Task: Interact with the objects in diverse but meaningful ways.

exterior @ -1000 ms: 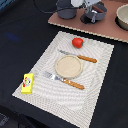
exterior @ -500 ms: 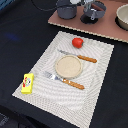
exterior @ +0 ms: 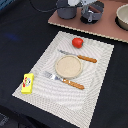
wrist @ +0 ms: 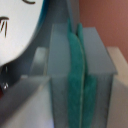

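A red tomato lies on the far part of the striped placemat. A yellow box sits on the mat's corner at the exterior view's left. On the brown board at the back stand a grey saucepan and a darker pot. My gripper hangs at the darker pot, far from the tomato and the box. In the wrist view my gripper is shut, its green pads pressed together with nothing seen between them. The fish and the sausage are out of view.
A round tan plate sits mid-mat between a wooden-handled knife and fork. A beige bowl stands on the brown board at the exterior view's right. The black tabletop surrounds the mat.
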